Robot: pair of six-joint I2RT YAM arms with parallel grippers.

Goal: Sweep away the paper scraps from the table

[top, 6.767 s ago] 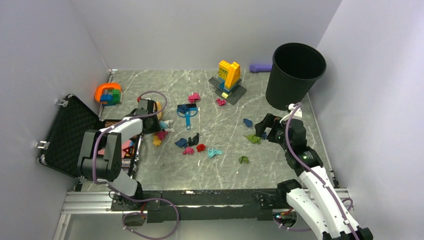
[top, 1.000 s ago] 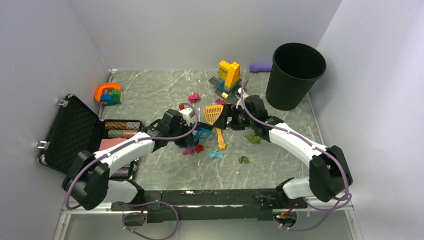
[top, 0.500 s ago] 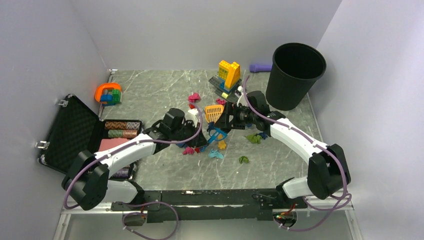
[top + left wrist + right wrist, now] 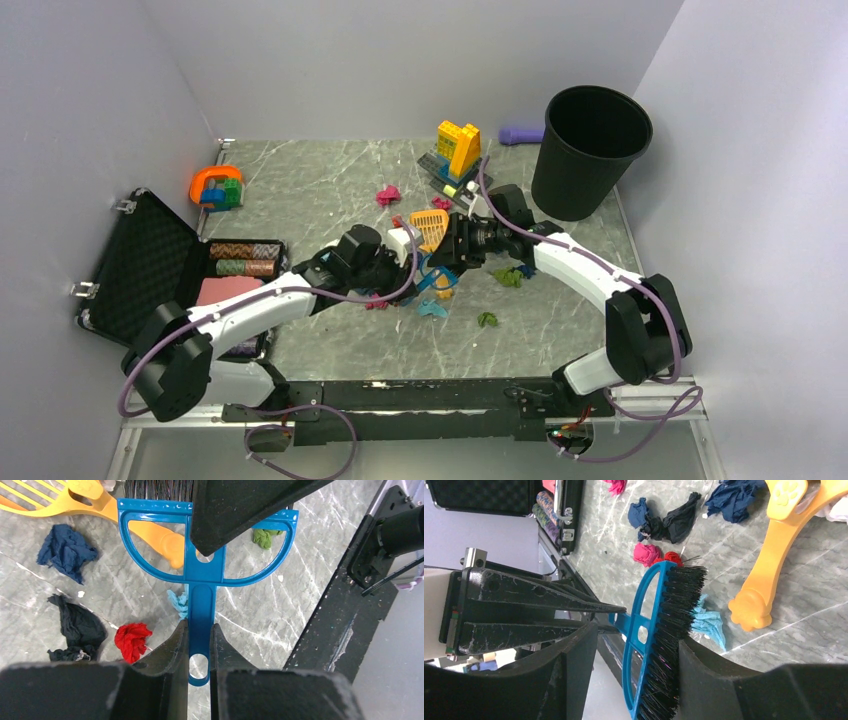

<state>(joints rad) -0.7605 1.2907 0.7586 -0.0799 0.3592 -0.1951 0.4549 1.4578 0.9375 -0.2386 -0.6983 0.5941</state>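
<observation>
The blue hand brush (image 4: 433, 276) hangs above the grey marble table (image 4: 300, 180), between my two grippers. My left gripper (image 4: 199, 641) is shut on its handle (image 4: 201, 605). My right gripper (image 4: 639, 640) is open around the brush head (image 4: 671, 625), with the bristles against one finger. Paper scraps lie below and around: red (image 4: 131, 640), dark blue (image 4: 66, 551), black (image 4: 77, 630), teal (image 4: 178, 603), green (image 4: 263, 536). In the top view I see magenta (image 4: 387, 194), green (image 4: 487, 319) and teal (image 4: 432, 308) scraps.
An orange scoop (image 4: 430, 228) lies under the grippers, its handle (image 4: 769, 575) beside the scraps. A black bin (image 4: 590, 150) stands at the back right. A yellow brick build (image 4: 457, 150) is at the back, an orange toy (image 4: 215, 187) at the back left, and an open black case (image 4: 150, 270) at the left.
My left gripper has carried the brush to the right and turned it. My right gripper has come in to the left and now straddles the brush head.
</observation>
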